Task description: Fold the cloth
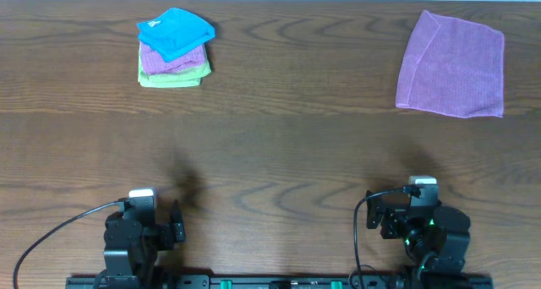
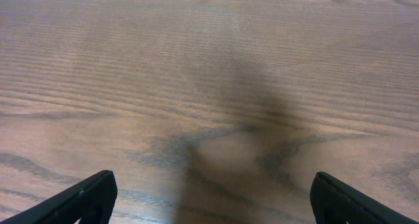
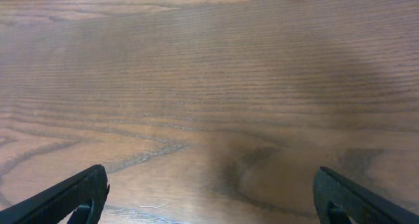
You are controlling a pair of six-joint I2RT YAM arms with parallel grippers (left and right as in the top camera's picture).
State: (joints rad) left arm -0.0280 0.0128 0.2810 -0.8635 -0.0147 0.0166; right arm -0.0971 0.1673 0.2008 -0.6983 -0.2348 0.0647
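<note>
Gaping jaws on left gripper (image 2: 213, 185) and right gripper (image 3: 209, 178) at near edge; cloth (image 1: 175, 29) atop far-left stack (image 1: 173, 72).

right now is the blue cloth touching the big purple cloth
Apart. The overhead view shows the blue cloth far left, the big purple cloth far right, bare table between.

Visible are one blue cloth (image 1: 176, 31), one lime-green cloth (image 1: 169, 79), two purple cloths (image 1: 159, 61) (image 1: 452, 62) and two hands (image 2: 209, 201) (image 3: 209, 198).
</note>
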